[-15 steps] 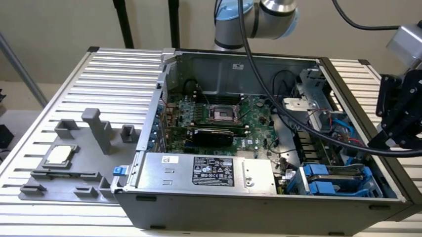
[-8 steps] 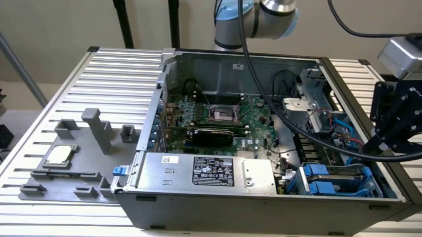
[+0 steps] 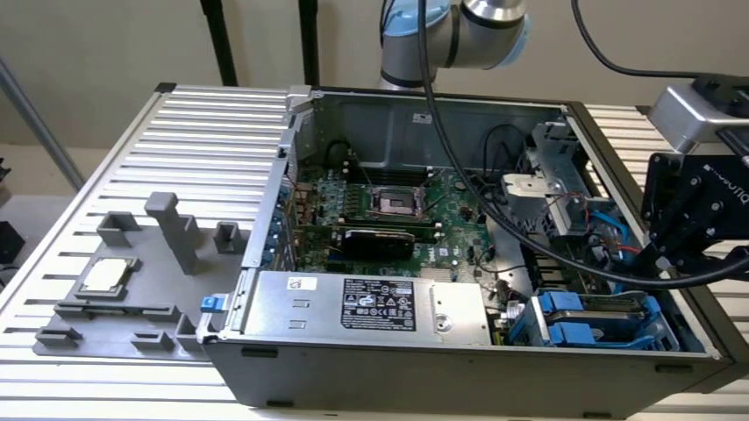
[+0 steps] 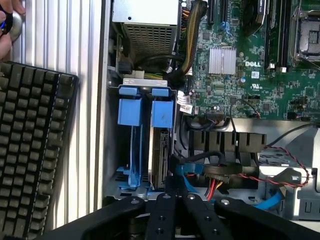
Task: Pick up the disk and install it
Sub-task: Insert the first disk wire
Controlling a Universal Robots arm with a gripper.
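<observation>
The pincer (image 4: 176, 196) had its fingers pressed together with nothing visible between them. It hung over the computer case (image 3: 468, 386) at the case's front corner on the exterior view's right.

Reading from the exterior view's left, a small square chip (image 3: 105, 276) sat in a grey holder (image 3: 175, 230) on the tabletop (image 3: 223, 114), outside the case. A labelled power-supply box (image 3: 374, 307) lay inside the case along its front wall. The drive bay (image 3: 658, 326) took up the case's front corner on the exterior view's right.

The disk (image 4: 160, 152) stood on edge in that bay, framed by its blue carrier. Beside it was a second blue carrier (image 4: 131, 107) that looked empty and lay nearer the case's outer wall.

The disk was probably dense and rigid, heavy for its bulk. Its smooth metal faces would give the pads little friction, and it would not take a knock or a twist well. The plastic carrier likely flexed a little. The firmest hold seemed to be across the two long narrow edges through the carrier, or on the carrier's broad blue tab, keeping off the labelled face.

Relative to the pincer, the disk lay just beyond the closed fingertips and slightly to one side. The end away from the tab was nearest them. Whether the tips touched that end could not be told. The disk looked seated, or very nearly seated, in the case.
</observation>
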